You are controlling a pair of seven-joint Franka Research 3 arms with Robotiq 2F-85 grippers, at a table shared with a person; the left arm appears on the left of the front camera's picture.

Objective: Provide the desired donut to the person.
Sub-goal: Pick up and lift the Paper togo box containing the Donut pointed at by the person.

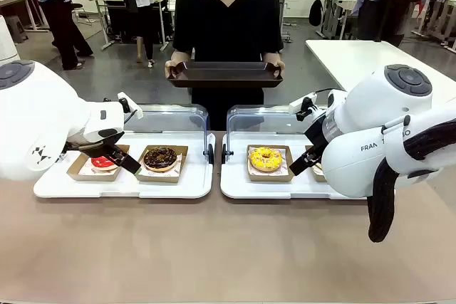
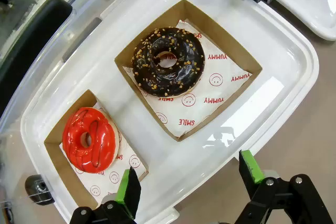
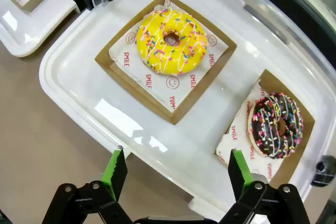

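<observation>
From the front, the person (image 1: 226,16) holds a dark tray (image 1: 224,75) beyond raised clear lids (image 1: 171,117); at the left wrist, the released left hand (image 2: 190,174) hangs above the red donut (image 2: 88,139) and chocolate donut (image 2: 168,61); at the right wrist, the released right hand (image 3: 177,165) hangs above the yellow donut (image 3: 171,42) and sprinkled donut (image 3: 276,125).

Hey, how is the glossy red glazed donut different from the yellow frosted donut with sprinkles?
The glossy red glazed donut is plain with ridged icing; the yellow frosted donut carries coloured sprinkles and white drizzle. The red one lies in the left white tray; the yellow one in the right white tray. Both are rings on printed paper in open brown cardboard boxes.
</observation>
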